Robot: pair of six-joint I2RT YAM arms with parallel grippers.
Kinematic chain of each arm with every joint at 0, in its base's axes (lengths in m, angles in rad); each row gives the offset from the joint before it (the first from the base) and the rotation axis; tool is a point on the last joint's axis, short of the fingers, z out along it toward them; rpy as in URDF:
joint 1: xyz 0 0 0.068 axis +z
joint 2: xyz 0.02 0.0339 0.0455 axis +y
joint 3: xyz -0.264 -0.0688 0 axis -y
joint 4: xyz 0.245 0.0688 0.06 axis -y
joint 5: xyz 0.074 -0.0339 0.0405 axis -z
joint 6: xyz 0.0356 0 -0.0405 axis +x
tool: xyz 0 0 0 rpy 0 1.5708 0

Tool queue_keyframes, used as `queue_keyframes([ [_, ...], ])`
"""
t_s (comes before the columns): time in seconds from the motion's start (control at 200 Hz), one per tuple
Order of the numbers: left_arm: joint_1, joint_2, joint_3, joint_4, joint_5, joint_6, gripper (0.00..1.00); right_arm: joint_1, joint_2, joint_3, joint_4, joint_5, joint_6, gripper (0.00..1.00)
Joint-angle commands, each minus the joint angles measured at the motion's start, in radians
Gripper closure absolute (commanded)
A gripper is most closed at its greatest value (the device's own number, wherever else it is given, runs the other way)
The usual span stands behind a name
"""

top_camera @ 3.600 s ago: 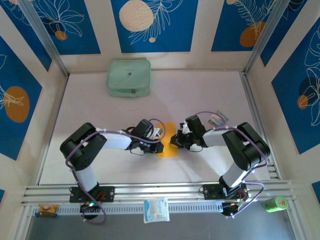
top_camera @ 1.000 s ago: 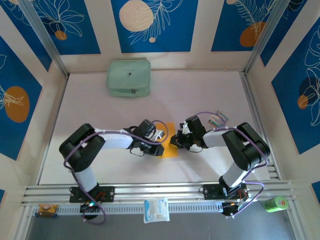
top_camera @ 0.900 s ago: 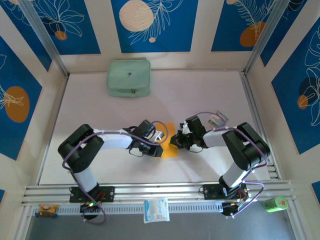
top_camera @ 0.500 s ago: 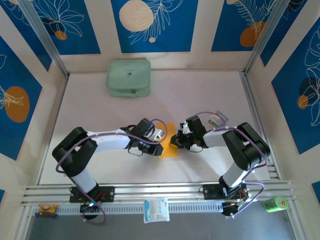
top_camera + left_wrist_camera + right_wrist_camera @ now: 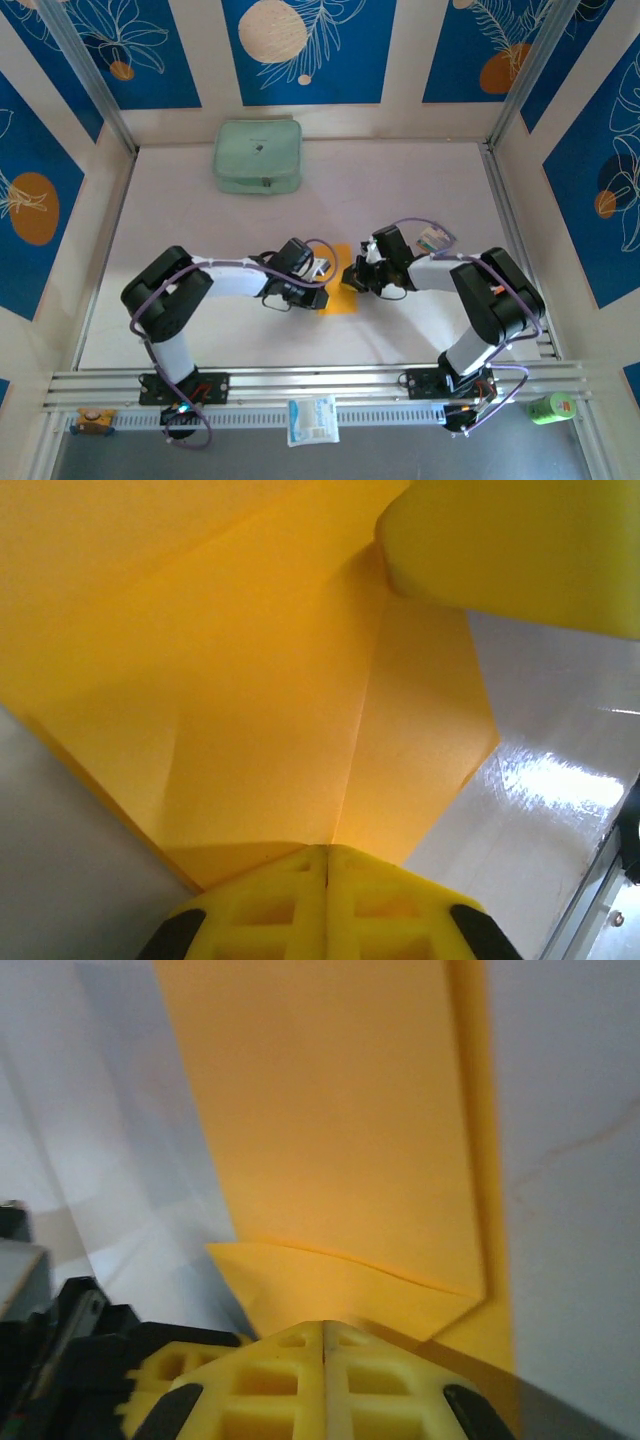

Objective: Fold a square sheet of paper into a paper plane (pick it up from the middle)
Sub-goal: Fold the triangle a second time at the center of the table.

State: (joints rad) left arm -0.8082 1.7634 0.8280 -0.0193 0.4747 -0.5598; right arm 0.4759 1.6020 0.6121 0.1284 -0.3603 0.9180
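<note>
- Left wrist cam: left gripper (image 5: 325, 852) clenched, jaws tight together, tip on the square sheet of paper (image 5: 270, 680) at its left edge, right where a crease starts. Can't tell if a layer is pinched btwn them.
- At sheet's right edge: right gripper (image 5: 323, 1328) clamped shut too, tip by a small folded flap.
- Sheet lies partly folded on table (image 5: 400, 190), btwn both tips. Green pouch (image 5: 257, 156) is well apart, beyond sheet's far-left corner.
- Risk: thin paper on a glossy top, so an uneven push from either tip prob. slides or skews sheet and crease lands off-centre.
- Risk: tips sit close together over sheet. Any drag w/ a layer caught could tear or crumple it.
</note>
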Motion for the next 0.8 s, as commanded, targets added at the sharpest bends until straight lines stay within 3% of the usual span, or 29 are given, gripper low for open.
queue_keyframes([
  [0.0,-0.005,0.03,-0.05,-0.026,-0.031,-0.021,0.96,0.05,-0.012,0.032,-0.031,-0.022,-0.015,0.99],
  [0.22,-0.006,0.02,-0.041,-0.034,-0.037,-0.03,0.96,0.103,0.07,-0.033,0.058,-0.004,0.044,1.0],
  [0.795,-0.007,0.025,-0.062,-0.05,-0.021,-0.02,0.99,-0.088,0.067,0.016,-0.025,0.007,-0.043,0.99],
])
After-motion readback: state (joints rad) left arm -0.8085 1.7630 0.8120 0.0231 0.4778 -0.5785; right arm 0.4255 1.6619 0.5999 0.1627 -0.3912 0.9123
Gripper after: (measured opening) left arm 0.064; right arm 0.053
